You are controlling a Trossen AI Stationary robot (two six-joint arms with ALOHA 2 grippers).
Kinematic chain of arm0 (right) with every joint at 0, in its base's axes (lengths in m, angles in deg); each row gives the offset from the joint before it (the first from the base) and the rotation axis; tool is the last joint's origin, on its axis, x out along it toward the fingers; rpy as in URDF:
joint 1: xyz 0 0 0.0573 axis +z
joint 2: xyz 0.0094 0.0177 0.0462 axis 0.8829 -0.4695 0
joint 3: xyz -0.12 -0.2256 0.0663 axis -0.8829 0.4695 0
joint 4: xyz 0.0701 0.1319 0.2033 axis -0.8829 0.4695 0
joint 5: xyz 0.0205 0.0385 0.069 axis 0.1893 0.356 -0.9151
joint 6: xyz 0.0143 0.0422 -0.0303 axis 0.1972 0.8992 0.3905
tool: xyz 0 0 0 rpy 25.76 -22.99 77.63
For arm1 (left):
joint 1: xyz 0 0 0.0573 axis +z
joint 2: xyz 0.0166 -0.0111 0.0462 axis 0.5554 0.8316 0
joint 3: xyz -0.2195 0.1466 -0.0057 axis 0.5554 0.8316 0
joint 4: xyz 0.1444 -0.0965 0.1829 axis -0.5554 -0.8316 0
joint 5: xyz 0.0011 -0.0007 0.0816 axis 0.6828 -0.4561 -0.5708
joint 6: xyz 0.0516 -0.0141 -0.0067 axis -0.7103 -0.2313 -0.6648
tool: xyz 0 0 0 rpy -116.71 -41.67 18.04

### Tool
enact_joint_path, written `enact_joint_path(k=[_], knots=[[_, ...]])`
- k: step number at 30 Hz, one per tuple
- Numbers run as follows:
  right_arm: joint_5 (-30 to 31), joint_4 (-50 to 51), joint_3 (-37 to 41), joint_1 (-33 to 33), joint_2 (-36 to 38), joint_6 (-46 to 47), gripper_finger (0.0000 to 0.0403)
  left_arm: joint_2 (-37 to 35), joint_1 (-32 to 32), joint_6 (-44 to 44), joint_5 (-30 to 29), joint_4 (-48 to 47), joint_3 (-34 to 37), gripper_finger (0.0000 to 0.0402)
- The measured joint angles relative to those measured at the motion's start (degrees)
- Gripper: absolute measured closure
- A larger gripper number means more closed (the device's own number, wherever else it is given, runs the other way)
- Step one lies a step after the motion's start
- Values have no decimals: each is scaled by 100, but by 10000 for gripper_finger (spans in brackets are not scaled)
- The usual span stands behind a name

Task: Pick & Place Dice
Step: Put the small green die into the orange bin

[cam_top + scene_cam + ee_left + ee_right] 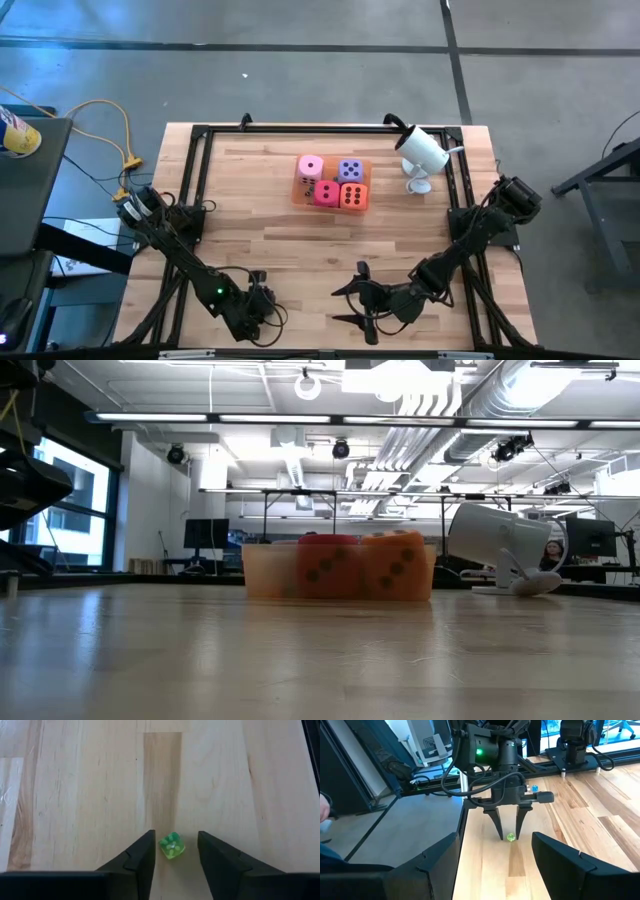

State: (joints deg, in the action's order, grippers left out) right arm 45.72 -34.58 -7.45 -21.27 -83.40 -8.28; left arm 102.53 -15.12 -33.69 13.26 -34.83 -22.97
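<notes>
Four dice sit in a flat translucent orange tray (298, 192) at the table's far middle: pink (310, 166), purple (350, 170), red (327, 193) and orange (353, 196). The low view shows the red die (328, 568) and the orange die (398, 565) in front. At the near left, my left gripper (176, 844) points steeply down at the table, open. A small green translucent die (172, 846) lies on the wood between its fingertips, with a gap on each side. My right gripper (495, 865) hangs open at the near middle, facing the left gripper (509, 835).
A white camera on a stand (424, 152) stands at the far right, beside the tray. A black frame rail (200, 135) runs around the tabletop. Bare wood lies between the tray and both grippers.
</notes>
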Motion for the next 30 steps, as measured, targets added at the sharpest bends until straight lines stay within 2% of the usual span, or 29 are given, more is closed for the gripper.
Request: enact_joint_path(k=[10,23,30], knots=[[0,32,0,0,0,-1,163,-2,0,32,-20,26,-6,364],[0,161,0,0,0,28,163,-2,-44,77,-10,46,-7,351],[0,159,0,0,0,42,163,-2,-44,98,-4,58,-7,364]])
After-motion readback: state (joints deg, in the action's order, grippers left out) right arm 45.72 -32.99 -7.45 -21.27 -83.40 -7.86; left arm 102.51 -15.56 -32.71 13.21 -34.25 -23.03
